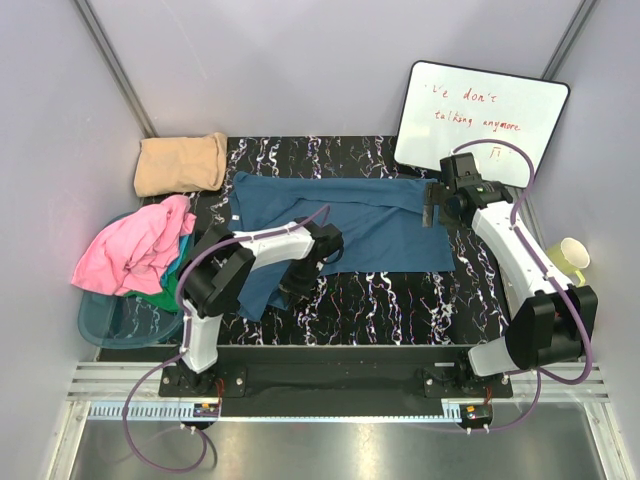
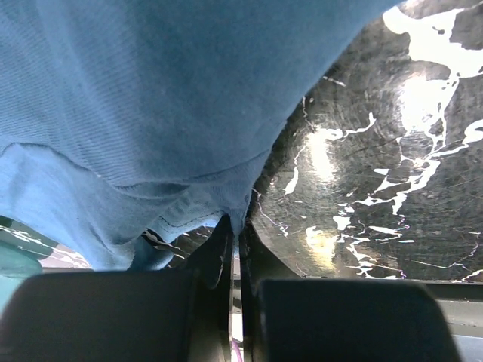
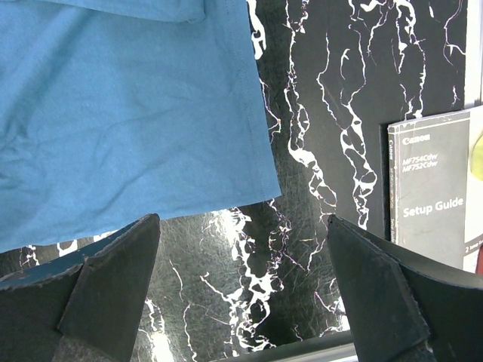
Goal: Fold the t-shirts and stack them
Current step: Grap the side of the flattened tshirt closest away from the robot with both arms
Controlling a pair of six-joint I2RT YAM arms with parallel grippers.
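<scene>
a teal-blue t-shirt lies across the middle of the black marbled table, mid-fold. it is flattened into a long band, with 1 end trailing toward the near left. the left gripper is pressed together on that near-left hem, and the wrist view shows the cloth's edge running down into the closed fingers. the right gripper hangs well above the shirt's right-hand corner with its fingers spread wide, holding nothing, and a setup guide lies off to its side.

by the look of things, 1 shirt is finished: a tan t-shirt sits folded at the far-left corner of the table, close beside the blue one. the blue shirt appears partly done, needing further folds before it can go on top of the tan one. at least 2 more wait unfolded, a pink t-shirt heaped over a green t-shirt in the basket at the left edge. that puts the job less than halfway along.
</scene>
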